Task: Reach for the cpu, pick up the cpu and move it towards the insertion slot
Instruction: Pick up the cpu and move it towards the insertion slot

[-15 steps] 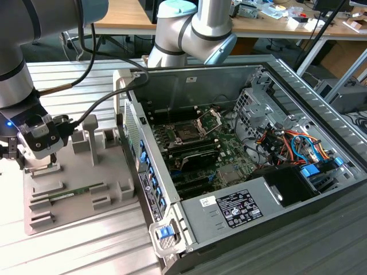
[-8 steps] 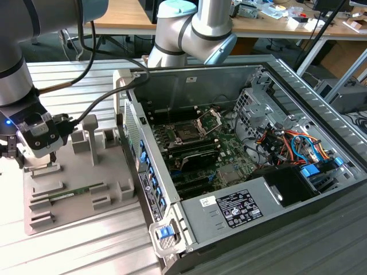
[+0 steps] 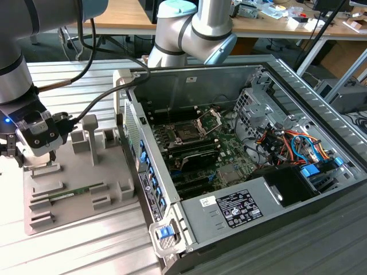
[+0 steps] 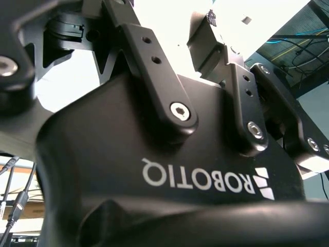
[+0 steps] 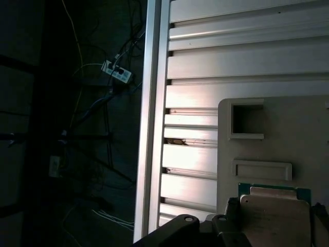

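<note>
First wrist view showed the cpu (image 5: 275, 206) — a flat square chip with a pale silver metal top — lying on a grey plastic tray (image 5: 303, 128) with the black gripper (image 5: 276, 226) astride it, clamped or not I could not tell, while the exterior view placed the silver-framed dark insertion slot (image 3: 188, 133) well apart, inside an open computer case (image 3: 229, 80).

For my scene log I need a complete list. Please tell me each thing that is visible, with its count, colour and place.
table: one, silver, slatted, under everything.
tray: one, grey, on the table, exterior view's left.
computer case: one, grey, open, exterior view's right.
cpu: one, silver top, green rim, in the tray.
insertion slot: one, dark, silver frame, inside the computer case.
memory stick: one, green, lying in the tray.
arm: one, silver-grey, reaching over to the tray.
claw: one, black, right at the cpu.
</note>
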Controlling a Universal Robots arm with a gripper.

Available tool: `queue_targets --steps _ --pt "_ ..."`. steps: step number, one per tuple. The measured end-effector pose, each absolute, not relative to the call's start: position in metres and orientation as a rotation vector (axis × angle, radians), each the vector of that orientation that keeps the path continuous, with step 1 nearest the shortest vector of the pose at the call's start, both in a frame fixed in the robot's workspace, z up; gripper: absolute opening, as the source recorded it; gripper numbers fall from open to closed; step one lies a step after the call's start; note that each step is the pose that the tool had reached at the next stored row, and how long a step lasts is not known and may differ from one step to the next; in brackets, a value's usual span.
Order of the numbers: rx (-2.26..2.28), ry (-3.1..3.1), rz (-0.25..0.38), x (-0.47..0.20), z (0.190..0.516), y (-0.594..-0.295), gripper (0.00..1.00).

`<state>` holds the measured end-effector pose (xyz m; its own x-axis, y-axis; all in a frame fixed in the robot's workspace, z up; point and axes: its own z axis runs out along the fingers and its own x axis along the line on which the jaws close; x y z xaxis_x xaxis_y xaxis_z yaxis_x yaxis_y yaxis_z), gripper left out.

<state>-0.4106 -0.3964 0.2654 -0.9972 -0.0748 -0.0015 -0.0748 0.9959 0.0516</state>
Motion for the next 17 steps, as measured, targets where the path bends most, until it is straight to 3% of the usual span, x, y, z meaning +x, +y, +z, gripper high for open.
queue_targets --steps 17 --pt "0.117 -3.138 -0.081 -0.4101 0.2756 -0.3964 0.55"
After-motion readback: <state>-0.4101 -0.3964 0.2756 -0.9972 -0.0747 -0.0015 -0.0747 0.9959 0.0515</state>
